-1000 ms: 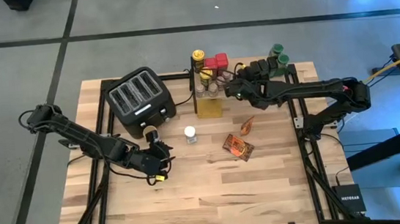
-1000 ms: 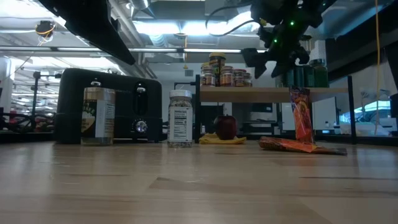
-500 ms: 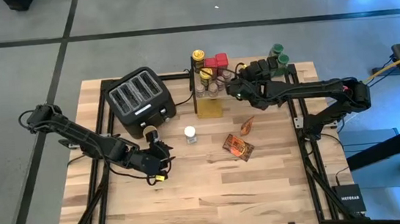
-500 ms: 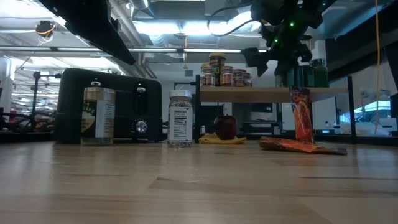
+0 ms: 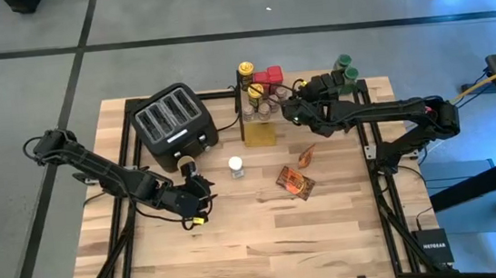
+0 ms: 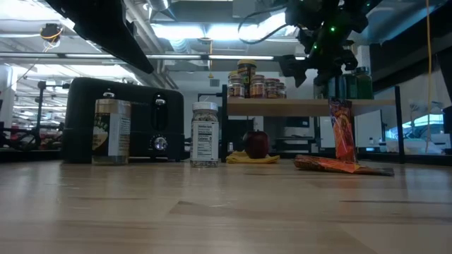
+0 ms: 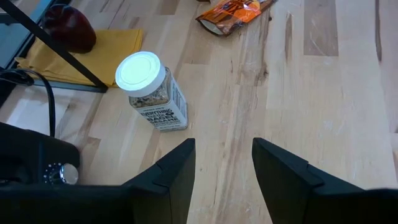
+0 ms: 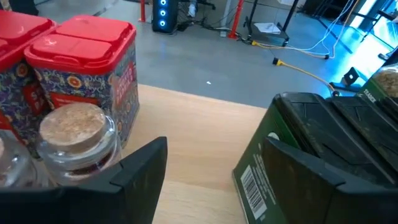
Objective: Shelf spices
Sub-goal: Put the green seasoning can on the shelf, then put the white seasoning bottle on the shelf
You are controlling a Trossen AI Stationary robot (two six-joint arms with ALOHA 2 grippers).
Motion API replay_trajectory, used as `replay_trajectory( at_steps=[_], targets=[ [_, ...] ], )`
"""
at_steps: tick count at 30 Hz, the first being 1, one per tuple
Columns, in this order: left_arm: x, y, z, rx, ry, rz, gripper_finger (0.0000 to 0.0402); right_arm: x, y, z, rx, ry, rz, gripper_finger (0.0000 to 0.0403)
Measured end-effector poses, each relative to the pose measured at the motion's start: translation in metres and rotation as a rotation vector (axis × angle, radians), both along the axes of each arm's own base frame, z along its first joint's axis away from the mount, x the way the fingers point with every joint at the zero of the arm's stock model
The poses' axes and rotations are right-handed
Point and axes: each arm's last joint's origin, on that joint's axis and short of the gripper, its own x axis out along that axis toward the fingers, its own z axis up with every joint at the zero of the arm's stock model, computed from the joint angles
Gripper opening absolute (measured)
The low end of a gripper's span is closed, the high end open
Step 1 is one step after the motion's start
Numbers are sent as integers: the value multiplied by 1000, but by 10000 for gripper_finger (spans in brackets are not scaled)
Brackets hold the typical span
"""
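Note:
The shelf [image 6: 282, 106] carries a yellow-lidded jar [image 5: 246, 69], red tins [image 8: 87, 43], a corked jar [image 8: 78, 124] and a dark green tin [image 8: 311, 137]. My right gripper [image 8: 214, 174] hovers open just above the plank [image 8: 199, 143], between the corked jar and the green tin, touching neither. My left gripper [image 7: 224, 168] is open and well above the table, near a white-lidded jar [image 7: 146, 81] that stands upright. A gold-lidded jar [image 6: 113, 130] stands against the toaster. Orange foil packets [image 5: 295, 182] lie on the table, and one [image 6: 342, 130] leans upright by the shelf.
The black four-slot toaster [image 5: 173, 123] sits at the table's far left. A red apple [image 6: 256, 143] rests on a yellow cloth [image 7: 81, 56] under the shelf. Thin black shelf legs [image 7: 56, 50] stand near the white-lidded jar. Bare tabletop [image 5: 258, 238] fills the near half.
My right gripper has shifted a little toward the table's right above the shelf, still open. The left arm and the jars, tins and packets have stayed put.

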Motion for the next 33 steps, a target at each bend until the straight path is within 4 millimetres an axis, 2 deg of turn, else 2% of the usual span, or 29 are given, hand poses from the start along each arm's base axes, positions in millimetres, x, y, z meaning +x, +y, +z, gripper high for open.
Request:
replay_trajectory(
  at_steps=[5, 9, 14, 20, 27, 33],
  targets=[
    [0, 0, 0, 0, 0, 0, 153, 6, 5, 4, -21, 9, 57, 266],
    [0, 0, 0, 0, 0, -1, 153, 8, 21, 16, -68, 12, 133, 266],
    [0, 0, 0, 0, 1, -1, 153, 2, 56, 36, -81, -16, 305, 266],
    [-1, -2, 0, 0, 1, -7, 153, -10, 108, 49, 76, -100, 657, 266],
    [-1, -2, 0, 1, 3, -7, 153, -13, 149, 39, 290, -101, 917, 266],
    [-1, -1, 0, 6, 5, -11, 153, 0, 172, 16, 290, -7, 960, 266]
  ],
)
